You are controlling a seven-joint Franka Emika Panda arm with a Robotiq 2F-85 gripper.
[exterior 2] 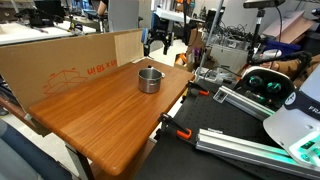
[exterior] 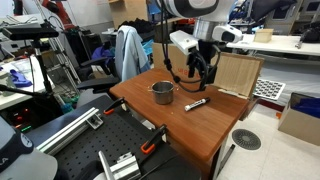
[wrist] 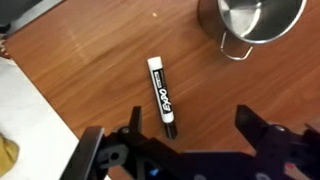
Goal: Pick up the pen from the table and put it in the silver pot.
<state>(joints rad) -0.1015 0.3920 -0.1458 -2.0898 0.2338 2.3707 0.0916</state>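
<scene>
Gripper [wrist: 190, 118] is hovering over the table [exterior: 190, 132], jaws spread wide and holding nothing. Marker pen [wrist: 161, 95] is lying flat on the wood, with its dark end pointing in between the fingers [wrist: 250, 122]. Silver pot [wrist: 250, 20] is sitting upright nearby, apart from the pen.

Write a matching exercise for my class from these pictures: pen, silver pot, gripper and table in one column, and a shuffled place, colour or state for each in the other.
Column 1
1. pen
2. silver pot
3. gripper
4. table

Column 2
a. reddish-brown wood
b. open, held in the air above the pen
c. lying flat on the table
d. standing upright, shiny metal

Pairs: 1-c, 2-d, 3-b, 4-a
</scene>
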